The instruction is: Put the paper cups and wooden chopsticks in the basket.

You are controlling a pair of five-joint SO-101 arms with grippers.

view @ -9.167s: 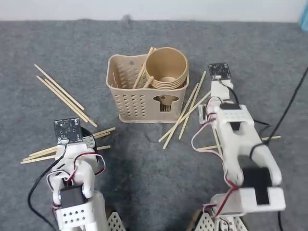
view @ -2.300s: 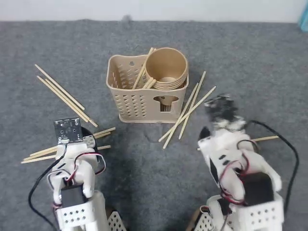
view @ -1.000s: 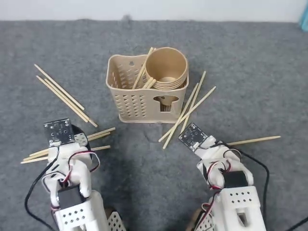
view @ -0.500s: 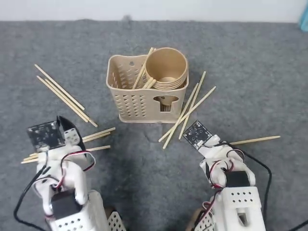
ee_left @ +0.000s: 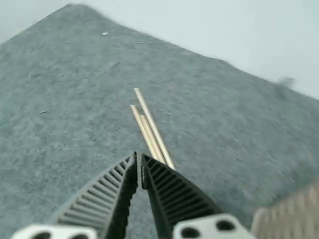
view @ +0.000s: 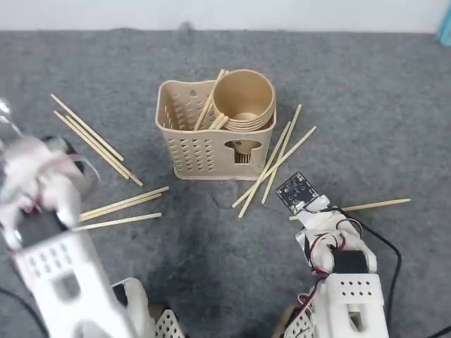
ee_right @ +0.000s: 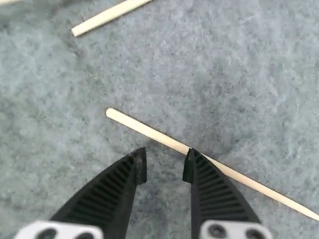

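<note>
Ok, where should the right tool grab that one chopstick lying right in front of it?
Near its close end, coming straight down from above. The chopstick lies flat on the carpet with nothing touching it, so the right tool can straddle its thin shaft. It runs slantwise to the opening, so a small turn would probably help.

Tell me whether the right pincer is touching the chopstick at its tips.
Cannot tell. In the right wrist view one fingertip of the right pincer overlaps the chopstick, but its height above it is unclear.
</note>
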